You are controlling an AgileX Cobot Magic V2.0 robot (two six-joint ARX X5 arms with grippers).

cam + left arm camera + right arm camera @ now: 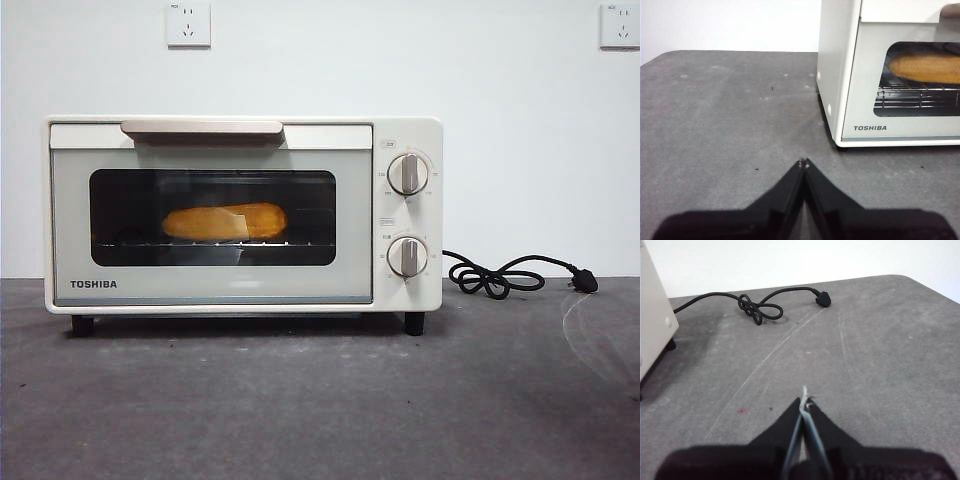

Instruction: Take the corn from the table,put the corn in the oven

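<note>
Behind the dark glass of the oven (243,213), the corn (224,221) shows only dimly, its kernels blurred in the front view. The left wrist view cuts the oven and the corn off at the picture's edge. The markings around the two knobs (408,174) are too small to read. In the right wrist view only one corner of the oven shows.

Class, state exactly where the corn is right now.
In the front view the corn lies on the wire rack inside the oven, behind its closed glass door, left of the two knobs.
</note>
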